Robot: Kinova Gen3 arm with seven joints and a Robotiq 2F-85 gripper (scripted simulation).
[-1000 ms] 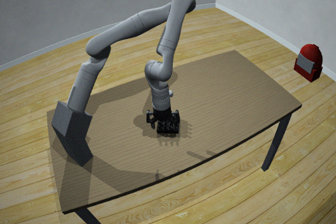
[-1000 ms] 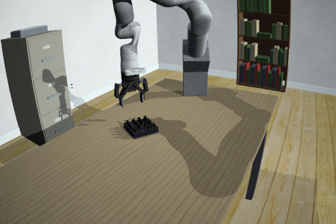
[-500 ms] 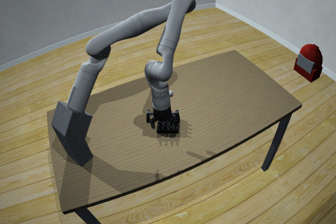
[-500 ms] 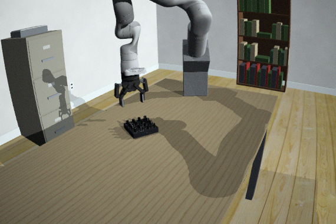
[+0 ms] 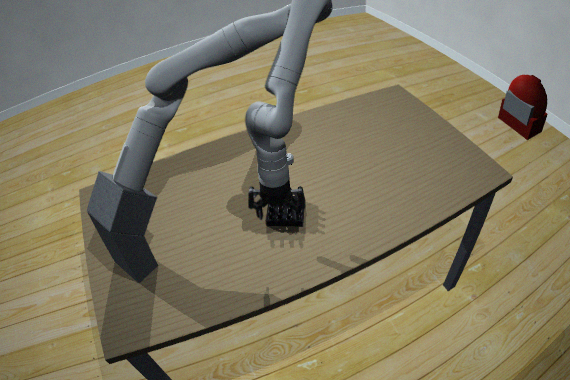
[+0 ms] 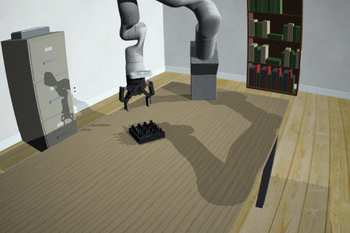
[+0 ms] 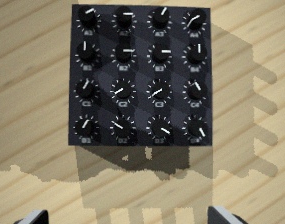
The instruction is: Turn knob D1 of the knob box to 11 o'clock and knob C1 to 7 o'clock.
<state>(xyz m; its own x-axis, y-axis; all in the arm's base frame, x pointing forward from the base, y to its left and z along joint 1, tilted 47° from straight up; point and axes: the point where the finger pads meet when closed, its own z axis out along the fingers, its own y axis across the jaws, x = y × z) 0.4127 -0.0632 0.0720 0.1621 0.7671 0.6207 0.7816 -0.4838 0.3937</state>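
Note:
The black knob box (image 7: 140,75) stands on the wooden table, with sixteen black knobs and the printed names upright in the wrist view. Knob D1 (image 7: 85,127) is at its lower left corner and knob C1 (image 7: 85,90) is just above it. The white lines on both point roughly upward, tilted a little to the right. My gripper (image 6: 137,103) is open and empty. It hangs well above the table, over the box's front edge. Its two fingertips show at the bottom corners of the wrist view (image 7: 130,220). The box also shows in the top view (image 5: 285,214) and the exterior view (image 6: 147,132).
The arm's grey base pedestal (image 6: 203,75) stands at the table's far side. A filing cabinet (image 6: 40,84) and a bookshelf (image 6: 274,29) stand on the floor off the table. A red object (image 5: 524,106) sits by the wall.

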